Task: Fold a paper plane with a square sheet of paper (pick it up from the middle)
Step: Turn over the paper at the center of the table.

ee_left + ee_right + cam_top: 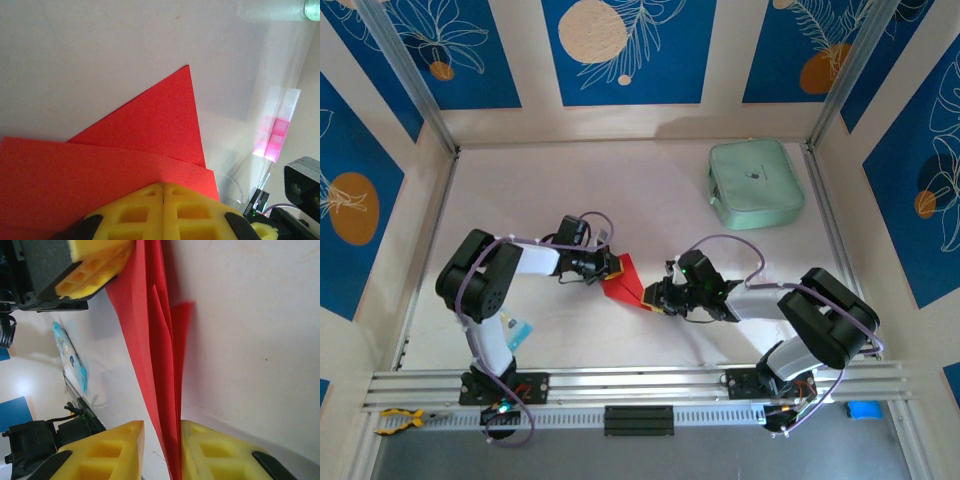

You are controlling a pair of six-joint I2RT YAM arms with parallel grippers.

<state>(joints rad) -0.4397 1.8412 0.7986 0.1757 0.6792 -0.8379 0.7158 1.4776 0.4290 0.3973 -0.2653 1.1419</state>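
Observation:
The square sheet of paper (623, 280) is bright red and folded into layers with a pointed flap. It is held up off the table between the two arms. My left gripper (608, 268) is shut on its left edge. In the left wrist view the yellow fingertips (150, 200) press together over the red paper (125, 150). My right gripper (652, 297) straddles the other end. In the right wrist view the folded paper (155, 340) runs edge-on between the jaws of the right gripper (162, 427), touching the right pad with a gap at the left pad. The left gripper's fingers (95, 270) show at the top left.
A mint-green pouch (756, 183) lies at the back right of the table. A small blue-and-white packet (517, 330) (75, 365) lies by the left arm's base. An aluminium rail (640, 382) runs along the near edge, and walls close in the table's sides.

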